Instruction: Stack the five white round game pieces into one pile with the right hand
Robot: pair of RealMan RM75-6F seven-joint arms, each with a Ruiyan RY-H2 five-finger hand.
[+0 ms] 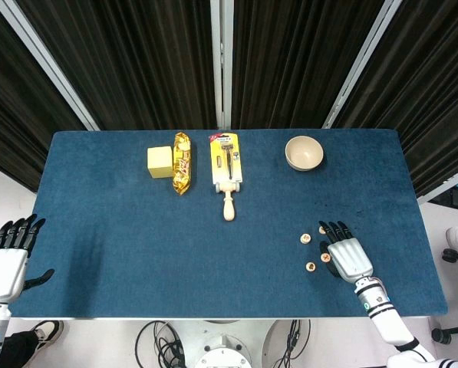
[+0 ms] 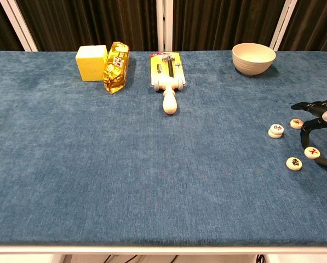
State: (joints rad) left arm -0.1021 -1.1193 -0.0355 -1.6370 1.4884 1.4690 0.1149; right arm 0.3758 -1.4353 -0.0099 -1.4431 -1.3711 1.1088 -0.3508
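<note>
The white round pieces lie near the table's right front. Two of them sit as a small pile (image 2: 276, 130) (image 1: 306, 238). Single pieces lie at the back (image 2: 296, 123) (image 1: 321, 230), in the middle (image 2: 311, 152) (image 1: 324, 257) and at the front (image 2: 294, 163) (image 1: 311, 267). My right hand (image 1: 346, 255) (image 2: 320, 131) hovers palm down just right of them, fingers spread and arched, gripping the middle piece. The middle piece lies between its fingertips and thumb. My left hand (image 1: 8, 259) hangs off the table's left front corner, fingers apart and empty.
Along the back of the blue table (image 1: 136, 230) stand a yellow block (image 1: 159, 162), a gold snack packet (image 1: 182, 172), a carded razor with a wooden handle (image 1: 227, 176) and a cream bowl (image 1: 304, 152). The right table edge runs just beyond my right hand.
</note>
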